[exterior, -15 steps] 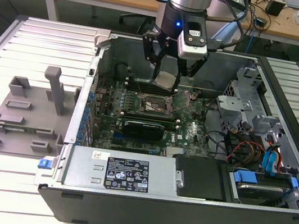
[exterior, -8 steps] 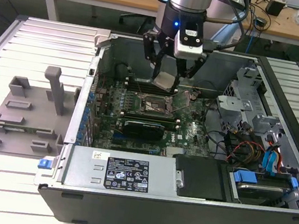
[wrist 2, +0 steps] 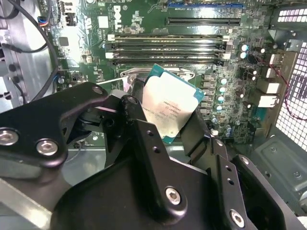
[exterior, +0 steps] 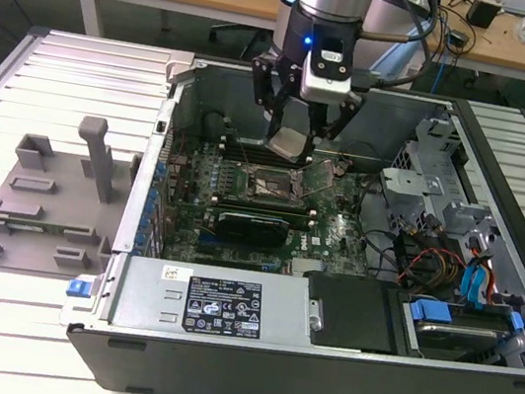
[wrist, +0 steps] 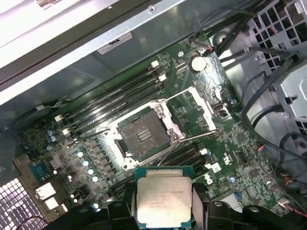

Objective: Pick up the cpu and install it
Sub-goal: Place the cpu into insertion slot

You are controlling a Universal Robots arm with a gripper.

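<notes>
The gripper point(exterior: 300, 131) pinches the cpu point(exterior: 287, 144) by two opposite edges, tilted, above and clear of the open socket point(wrist: 144, 136), whose bare contact field the first wrist view sees, while the second wrist view sets the cpu before the memory slots point(wrist 2: 168, 45).

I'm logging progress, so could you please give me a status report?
Status: gripper shut on cpu, over motherboard; socket empty, frame raised; nothing blocking it.
</notes>
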